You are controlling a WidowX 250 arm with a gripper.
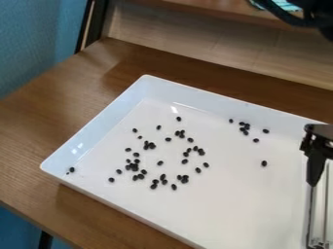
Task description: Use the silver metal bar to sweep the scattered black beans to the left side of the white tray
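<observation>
Hand, black (315, 168): at the right edge of your frame, over the right part of the tray; you cannot tell from here whether it stands wide or narrow. Long, narrow, pale metallic item (313, 214): running down from the hand to the lower right corner; whether the hand grips it, you cannot tell.

Tray, white, rectangular, raised rim (195, 95): set aslant on your desk, from left of centre to the right edge.

Black beans, small, oval, many (160, 163): lying inside the tray. Main scatter, left of centre and centre, some touching, some apart. Smaller group, right of centre and higher up. One single bean (264, 163), nearer your hand. One more (71, 169), at the tray's left corner.

Desk, brown wood grain (78, 92): under the tray. Behind it, a paler wood panel (195, 41). Upper left, a dark post (96, 22) and a blue wall (32, 39).
</observation>
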